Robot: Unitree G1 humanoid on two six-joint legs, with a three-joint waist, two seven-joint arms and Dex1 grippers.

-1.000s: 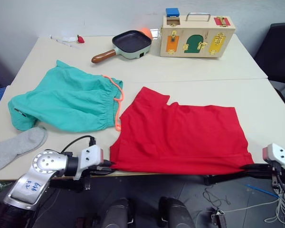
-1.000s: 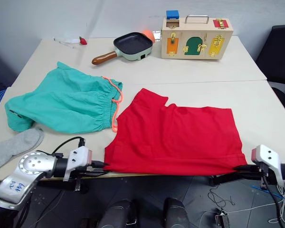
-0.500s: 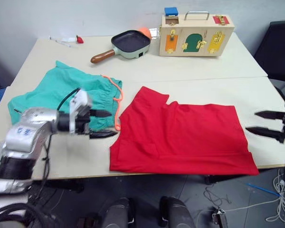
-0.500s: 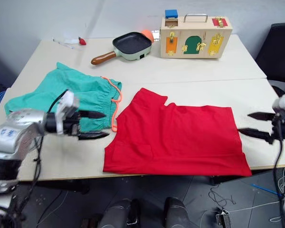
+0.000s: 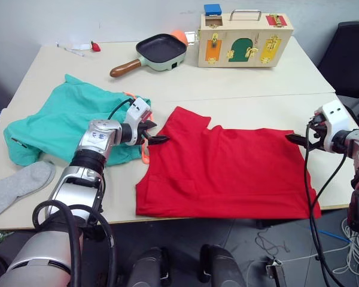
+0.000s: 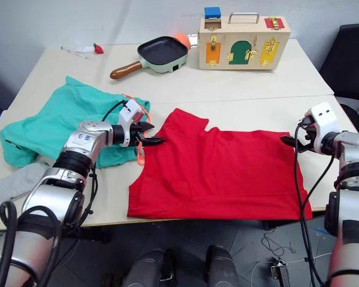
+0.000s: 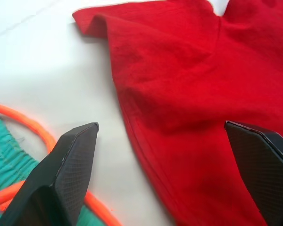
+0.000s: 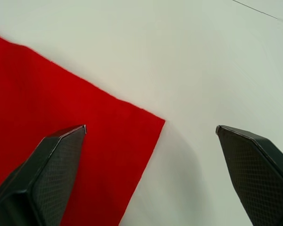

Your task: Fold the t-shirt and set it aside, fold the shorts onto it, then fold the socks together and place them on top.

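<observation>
- Fabric first: the bright red cotton t-shirt (image 5: 227, 167) lies flat at table centre, the teal-green gathered shorts (image 5: 66, 122) at its nine o'clock.
- Left gripper (image 7: 165, 141), fingers spread apart, straddles the t-shirt's left edge beside the orange drawstring (image 7: 28, 127).
- Right gripper (image 8: 151, 129), fingers wide apart, hovers at the t-shirt's three-o'clock corner.
- A light grey knit sock (image 5: 18, 185) lies at seven o'clock.

- Left arm (image 5: 87, 164): rounded silver-grey metal segments joined by black ribbed collars, with a thick black cable looping along it.
- White boxy wrist block (image 5: 137, 113) carrying two black pointed fingers (image 7: 68, 160) with a fine cross-hatched texture.
- Right arm (image 6: 353, 173): the same silver-grey shells, white wrist block (image 6: 320, 116), thin black cables hanging below.
</observation>
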